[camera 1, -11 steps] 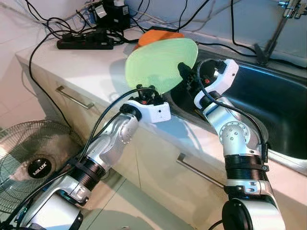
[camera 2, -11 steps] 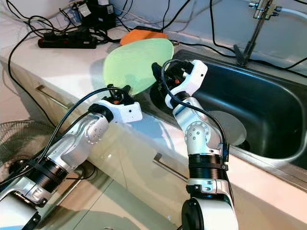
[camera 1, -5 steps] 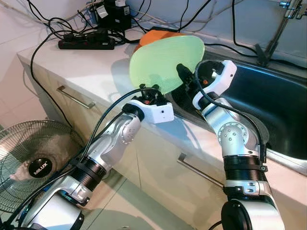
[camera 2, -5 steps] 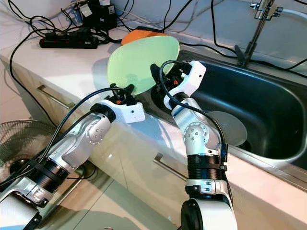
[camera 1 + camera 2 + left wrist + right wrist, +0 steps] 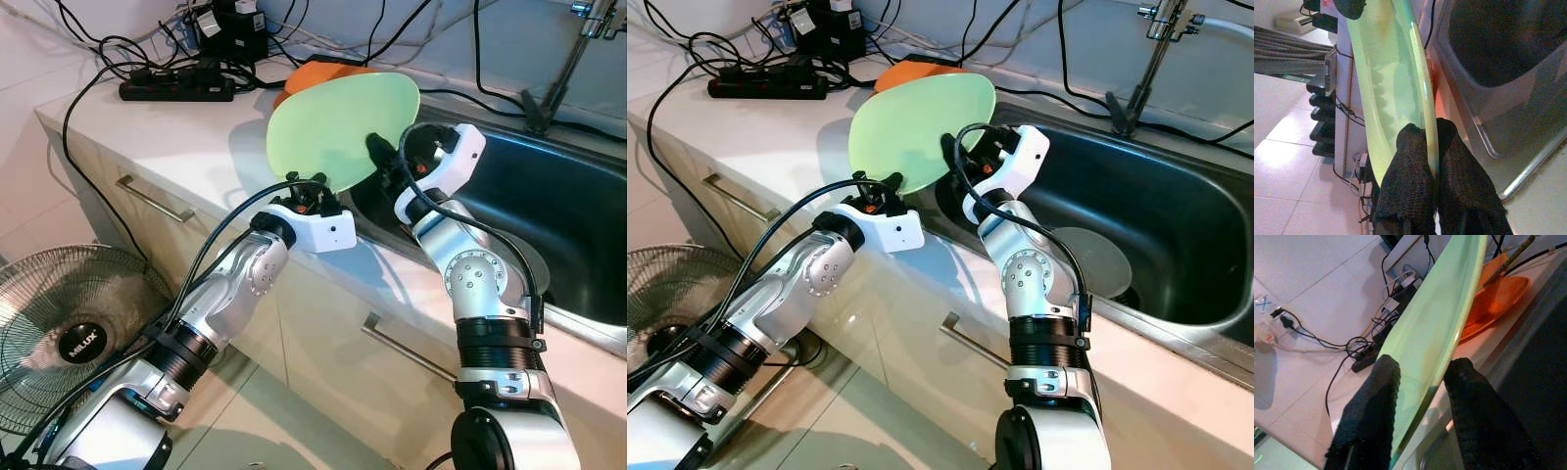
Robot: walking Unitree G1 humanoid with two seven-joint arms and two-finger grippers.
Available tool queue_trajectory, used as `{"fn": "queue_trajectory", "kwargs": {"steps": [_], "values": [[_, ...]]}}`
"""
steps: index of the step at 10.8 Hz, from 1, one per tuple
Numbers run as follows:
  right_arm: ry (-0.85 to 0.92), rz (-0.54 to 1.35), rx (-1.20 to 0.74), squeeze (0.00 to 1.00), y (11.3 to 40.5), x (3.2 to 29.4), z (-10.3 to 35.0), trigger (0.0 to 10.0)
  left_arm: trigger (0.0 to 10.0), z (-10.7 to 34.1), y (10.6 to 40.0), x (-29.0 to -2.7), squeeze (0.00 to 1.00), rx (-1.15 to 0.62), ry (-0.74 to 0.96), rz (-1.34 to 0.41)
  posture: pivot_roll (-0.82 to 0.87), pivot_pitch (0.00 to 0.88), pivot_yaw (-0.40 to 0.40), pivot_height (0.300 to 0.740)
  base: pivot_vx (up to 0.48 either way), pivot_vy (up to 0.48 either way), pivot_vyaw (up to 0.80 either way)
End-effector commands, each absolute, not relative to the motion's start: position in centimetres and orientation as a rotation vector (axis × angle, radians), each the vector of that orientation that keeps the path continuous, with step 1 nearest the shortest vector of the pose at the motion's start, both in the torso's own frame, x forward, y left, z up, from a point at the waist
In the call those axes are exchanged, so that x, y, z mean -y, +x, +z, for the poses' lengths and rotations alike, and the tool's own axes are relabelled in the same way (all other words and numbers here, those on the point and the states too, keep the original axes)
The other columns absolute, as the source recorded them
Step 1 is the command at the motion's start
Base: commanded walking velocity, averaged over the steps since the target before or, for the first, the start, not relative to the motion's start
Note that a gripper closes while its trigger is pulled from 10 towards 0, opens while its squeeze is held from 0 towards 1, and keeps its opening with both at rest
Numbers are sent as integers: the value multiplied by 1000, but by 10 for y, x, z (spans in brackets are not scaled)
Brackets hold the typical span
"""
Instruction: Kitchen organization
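Observation:
A light green plate [image 5: 338, 127] is held up on edge above the counter, beside the sink [image 5: 563, 211]. My left gripper [image 5: 312, 184] is shut on its lower rim; in the left wrist view the fingers [image 5: 1405, 181] pinch the plate [image 5: 1393, 83]. My right gripper [image 5: 377, 152] is at the plate's right rim, open, with one finger on each side of the rim [image 5: 1435, 328] and a small gap at the far finger. An orange plate [image 5: 313, 70] lies on the counter behind the green one.
A black power strip [image 5: 176, 90] and tangled cables lie at the back of the white counter [image 5: 186, 147]. A grey round plate [image 5: 1097, 259] lies in the sink, under the faucet [image 5: 558, 69]. A floor fan [image 5: 78, 333] stands low on the left.
The green plate has shifted slightly right toward the sink, still in my left gripper. My right gripper has stayed at its right rim.

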State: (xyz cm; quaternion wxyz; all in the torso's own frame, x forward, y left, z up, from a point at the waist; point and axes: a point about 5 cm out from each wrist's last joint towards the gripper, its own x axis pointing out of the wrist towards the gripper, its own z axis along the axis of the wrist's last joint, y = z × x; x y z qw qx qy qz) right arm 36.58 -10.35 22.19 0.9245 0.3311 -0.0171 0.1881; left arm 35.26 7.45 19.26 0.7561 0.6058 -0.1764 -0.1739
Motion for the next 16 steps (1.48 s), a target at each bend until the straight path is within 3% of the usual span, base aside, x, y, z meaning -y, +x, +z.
{"fn": "queue_trajectory", "kwargs": {"steps": [1,11,12,13,16], "values": [[683,381,38,0,365,103,221,0,10000,199,349,-69,0,442,1331,-381,177,31,25,740,0,0,0],[673,411,8,0,363,95,217,0,10000,204,350,-67,0,493,1396,-363,178,47,23,740,0,0,0],[669,412,-2,0,363,94,215,0,10000,206,350,-67,655,503,1399,-362,178,50,22,740,0,0,0],[668,411,-6,0,363,94,215,0,10000,206,350,-66,1000,503,1387,-367,178,50,22,740,0,0,0],[669,381,-16,0,364,94,210,0,10000,212,349,-65,1000,540,1384,-342,181,49,23,740,0,0,0]]}}
